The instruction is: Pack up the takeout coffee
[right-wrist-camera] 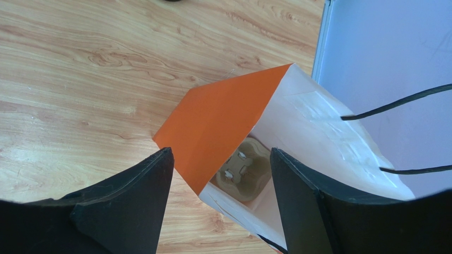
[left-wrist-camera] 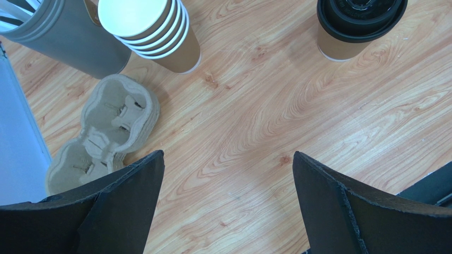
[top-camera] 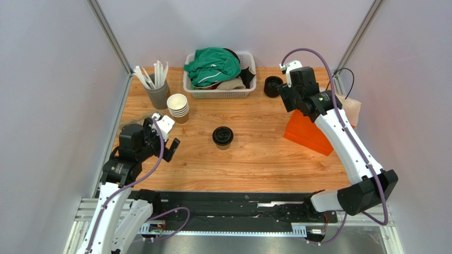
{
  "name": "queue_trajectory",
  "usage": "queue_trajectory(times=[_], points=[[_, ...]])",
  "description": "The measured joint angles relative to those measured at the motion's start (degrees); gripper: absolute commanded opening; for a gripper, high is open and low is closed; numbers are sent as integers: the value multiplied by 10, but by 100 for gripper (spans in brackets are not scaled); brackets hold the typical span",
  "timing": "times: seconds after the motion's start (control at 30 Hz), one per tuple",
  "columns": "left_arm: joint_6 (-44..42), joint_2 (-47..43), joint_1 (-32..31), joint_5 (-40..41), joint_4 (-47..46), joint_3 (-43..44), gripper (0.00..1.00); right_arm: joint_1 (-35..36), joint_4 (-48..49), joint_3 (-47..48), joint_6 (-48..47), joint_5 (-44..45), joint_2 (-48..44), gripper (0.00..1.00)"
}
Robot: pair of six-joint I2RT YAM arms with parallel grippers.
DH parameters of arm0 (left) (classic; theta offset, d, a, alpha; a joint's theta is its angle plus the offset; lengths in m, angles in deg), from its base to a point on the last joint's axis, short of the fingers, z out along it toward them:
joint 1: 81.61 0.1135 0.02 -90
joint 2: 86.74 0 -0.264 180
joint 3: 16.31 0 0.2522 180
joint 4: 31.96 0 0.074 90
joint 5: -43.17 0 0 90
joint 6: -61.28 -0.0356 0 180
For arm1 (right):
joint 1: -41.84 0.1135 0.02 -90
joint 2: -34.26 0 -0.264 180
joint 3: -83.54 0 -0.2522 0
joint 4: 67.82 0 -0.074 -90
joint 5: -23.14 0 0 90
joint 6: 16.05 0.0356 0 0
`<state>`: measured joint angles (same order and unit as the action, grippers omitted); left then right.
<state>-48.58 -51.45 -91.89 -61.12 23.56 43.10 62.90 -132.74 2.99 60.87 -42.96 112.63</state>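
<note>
Item, left gripper (left-wrist-camera: 228,159): jaws at their widest, nothing between them, poised above bare worktop (top-camera: 254,164) to the left of and nearer than the takeout coffee (top-camera: 223,136). Item, right gripper (right-wrist-camera: 222,153): jaws well parted, holding nothing, hanging over the mouth of the orange paper bag (right-wrist-camera: 223,116), well to the right of the coffee. Item, takeout coffee: brown cup under a black lid, upright, alone at mid-worktop, touched by neither gripper and not yet packed. Item, orange bag: mouth open, white inside, a moulded pulp carrier (right-wrist-camera: 244,169) lying at its bottom, black cord handles to one side. Item, second pulp carrier (left-wrist-camera: 106,132): flat on the worktop left of the coffee. Item, stack of lidless cups (top-camera: 177,107) and grey holder of white sticks (top-camera: 156,92): beyond the coffee and to its left. Item, white basket (top-camera: 220,95) of green cloth: directly beyond the coffee. Item, loose black lids (top-camera: 273,85): beyond it and to its right. Hazards, as judged: a hard squeeze may buckle the paper wall or pop the lid; a tilted carry may spill; the light bag may slide or fold as the cup goes in; a handle may snag a finger; a cup missing the carrier's well may topple inside.
</note>
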Motion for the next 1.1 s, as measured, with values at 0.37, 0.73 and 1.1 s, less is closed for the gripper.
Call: queue_trajectory(times=[0.37, 0.73, 1.1], points=[[0, 0, 0, 0, 0, 0, 99, -20, 1, -5, 21, -16, 15, 64], [0, 0, 0, 0, 0, 0, 99, -20, -10, 17, 29, -73, 68, 39], [0, 0, 0, 0, 0, 0, 99, -2, -37, 24, 14, -130, 48, 33]])
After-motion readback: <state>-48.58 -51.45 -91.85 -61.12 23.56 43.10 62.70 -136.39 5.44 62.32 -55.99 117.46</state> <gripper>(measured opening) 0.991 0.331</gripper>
